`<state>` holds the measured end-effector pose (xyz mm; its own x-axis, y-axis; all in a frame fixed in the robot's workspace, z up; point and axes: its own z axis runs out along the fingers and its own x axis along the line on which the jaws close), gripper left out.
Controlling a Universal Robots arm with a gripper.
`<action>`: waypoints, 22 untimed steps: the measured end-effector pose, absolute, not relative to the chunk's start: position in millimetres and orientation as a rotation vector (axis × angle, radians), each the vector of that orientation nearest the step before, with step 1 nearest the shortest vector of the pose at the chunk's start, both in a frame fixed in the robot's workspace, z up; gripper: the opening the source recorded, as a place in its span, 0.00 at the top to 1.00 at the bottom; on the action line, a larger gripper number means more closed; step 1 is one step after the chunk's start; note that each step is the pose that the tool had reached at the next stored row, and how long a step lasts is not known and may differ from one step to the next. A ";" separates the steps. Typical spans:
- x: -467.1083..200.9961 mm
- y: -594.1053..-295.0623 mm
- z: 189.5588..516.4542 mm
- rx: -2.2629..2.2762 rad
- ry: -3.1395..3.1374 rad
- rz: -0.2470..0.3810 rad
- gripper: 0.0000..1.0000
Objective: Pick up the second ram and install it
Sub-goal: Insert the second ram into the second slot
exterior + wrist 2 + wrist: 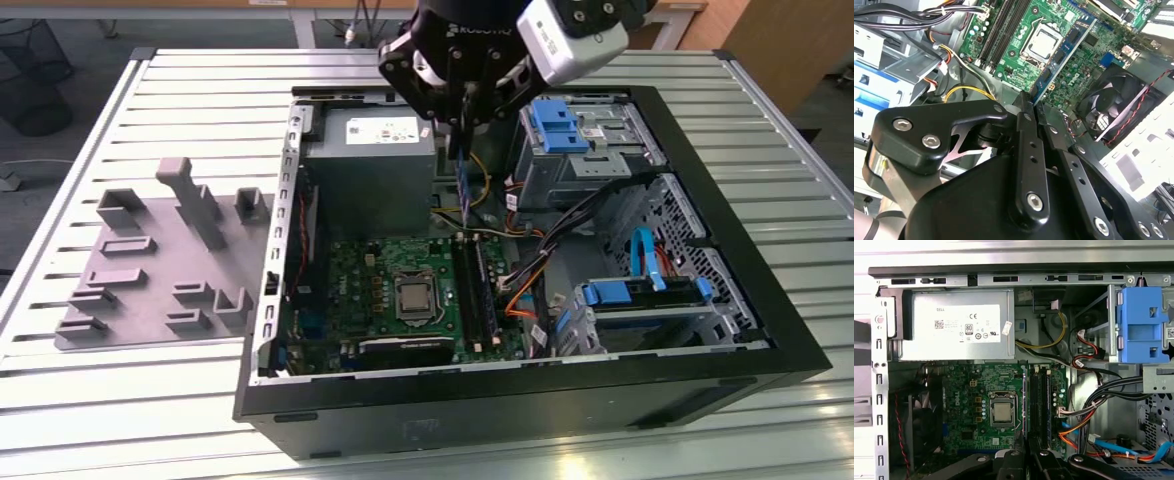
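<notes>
One second ram (463,185) lengthwise along slots (478,290)

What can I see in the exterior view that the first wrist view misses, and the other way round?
Exterior view: the slatted table, the grey fixture blocks beside the case, and the fingers seen from outside, shut on the ram, which is held upright over the open case.
First wrist view: a straight-down look that brings in the black fan and its red wire beside the board.
Both: the power supply, green board, processor socket and blue drive bracket.
</notes>
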<state>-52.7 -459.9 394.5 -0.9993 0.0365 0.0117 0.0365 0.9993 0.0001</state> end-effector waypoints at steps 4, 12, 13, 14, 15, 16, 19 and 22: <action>-52.7 -459.8 392.8 -0.057 -3.129 0.000 0.86; -52.7 -459.8 389.3 -0.057 -3.130 0.002 0.86; -52.7 -459.8 388.8 -0.057 -3.130 0.002 0.86; -52.7 -459.8 388.4 -0.057 -3.130 0.003 0.86; -52.7 -459.8 388.0 -0.057 -3.130 0.003 0.86; -52.7 -459.8 387.5 -0.057 -3.130 0.003 0.86; -52.7 -459.8 386.3 -0.057 -3.130 0.005 0.86; -52.8 -459.8 385.2 -0.057 -3.130 0.006 0.86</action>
<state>-52.8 -459.8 385.2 -0.9993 0.0366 0.0112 0.0365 0.9993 -0.0040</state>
